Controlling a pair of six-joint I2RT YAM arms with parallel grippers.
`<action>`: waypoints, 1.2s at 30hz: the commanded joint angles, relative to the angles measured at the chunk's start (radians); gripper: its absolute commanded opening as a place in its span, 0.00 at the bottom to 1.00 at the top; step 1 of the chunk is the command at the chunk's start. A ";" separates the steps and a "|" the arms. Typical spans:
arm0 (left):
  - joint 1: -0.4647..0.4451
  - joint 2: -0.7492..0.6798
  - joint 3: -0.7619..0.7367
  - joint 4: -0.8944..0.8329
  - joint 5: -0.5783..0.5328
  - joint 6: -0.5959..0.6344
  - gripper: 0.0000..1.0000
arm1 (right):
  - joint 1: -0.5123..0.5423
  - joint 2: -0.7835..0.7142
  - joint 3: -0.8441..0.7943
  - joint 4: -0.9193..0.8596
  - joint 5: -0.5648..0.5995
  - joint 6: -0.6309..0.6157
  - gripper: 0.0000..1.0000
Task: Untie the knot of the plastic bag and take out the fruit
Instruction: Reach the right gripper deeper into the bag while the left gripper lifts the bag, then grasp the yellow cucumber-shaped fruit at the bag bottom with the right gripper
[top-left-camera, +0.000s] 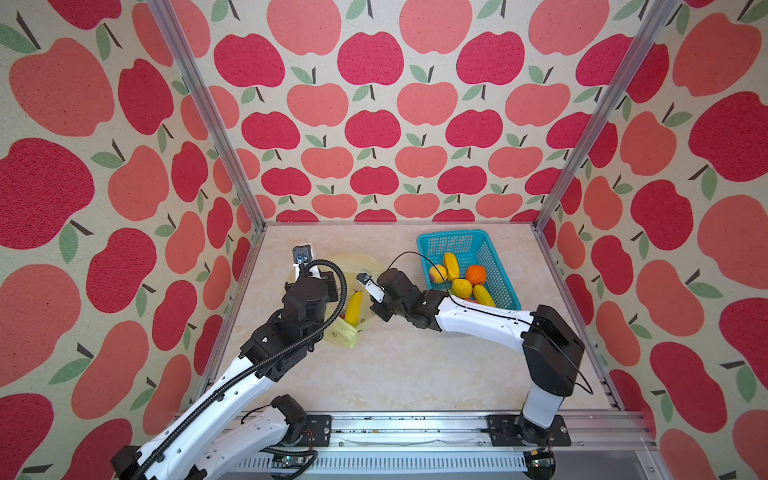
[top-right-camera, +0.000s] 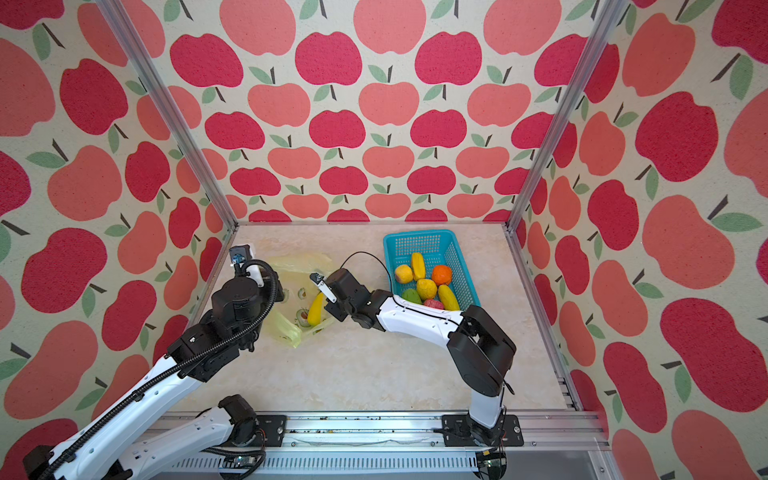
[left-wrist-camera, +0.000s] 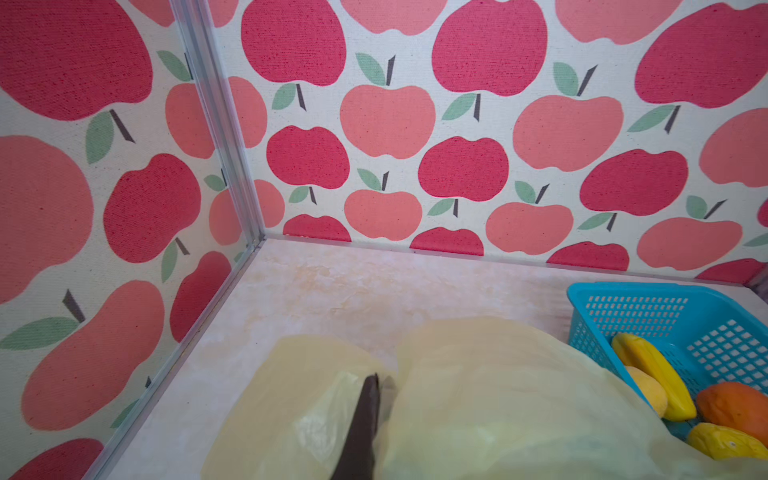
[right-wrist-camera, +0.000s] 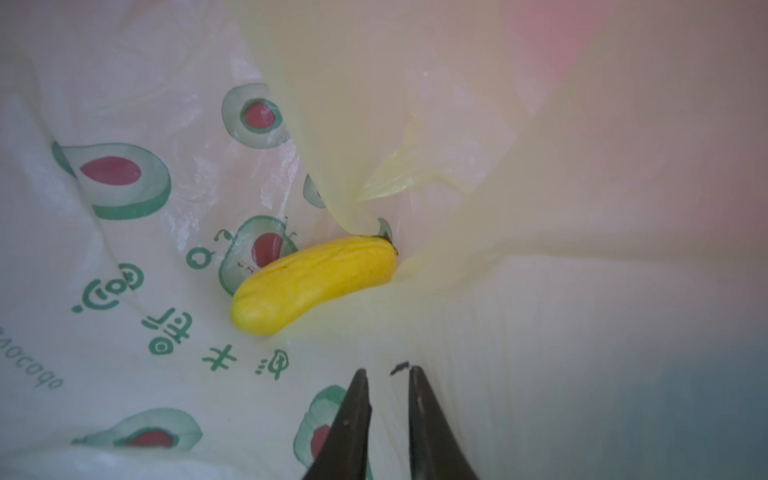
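The bag (top-left-camera: 357, 264) (top-right-camera: 299, 264) is laid on the table (top-left-camera: 415, 365), left of centre, between the two arms. Its mouth is opened, and part of its film is raised. A loose yellow-green handle (top-left-camera: 347, 336) is trailed from the near edge of the bag. One yellow fruit (top-left-camera: 354, 308) (top-right-camera: 316, 309) (right-wrist-camera: 311, 284) is contained in the bag, lying on the printed lower wall.

The right gripper (right-wrist-camera: 388, 374) is positioned inside the bag mouth, near the yellow fruit but apart from it. Its jaws are spread slightly: a narrow gap is seen between them, and nothing is held.

The left gripper (left-wrist-camera: 382, 379) is pressed together on a fold of the bag at its left side. Film is draped upward on both sides of the fingers. In both top views these fingertips are hidden under the wrist.

The basket (top-left-camera: 453, 241) (top-right-camera: 419, 241) (left-wrist-camera: 648, 299) is placed to the right of the bag, towards the back wall. Seven other fruits (top-right-camera: 427, 289) are held in it: yellow, orange, yellow-orange, green and pink. Its near corner is crossed by the right arm.
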 joint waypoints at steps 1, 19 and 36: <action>-0.082 0.036 -0.122 0.051 -0.018 0.007 0.00 | 0.011 -0.014 -0.047 0.032 0.012 0.046 0.24; -0.034 -0.154 -0.354 -0.004 0.114 -0.237 0.00 | 0.178 0.070 -0.070 0.224 -0.073 0.111 0.54; 0.156 -0.183 -0.386 0.032 0.437 -0.300 0.00 | 0.085 0.436 0.287 0.182 0.074 0.484 0.87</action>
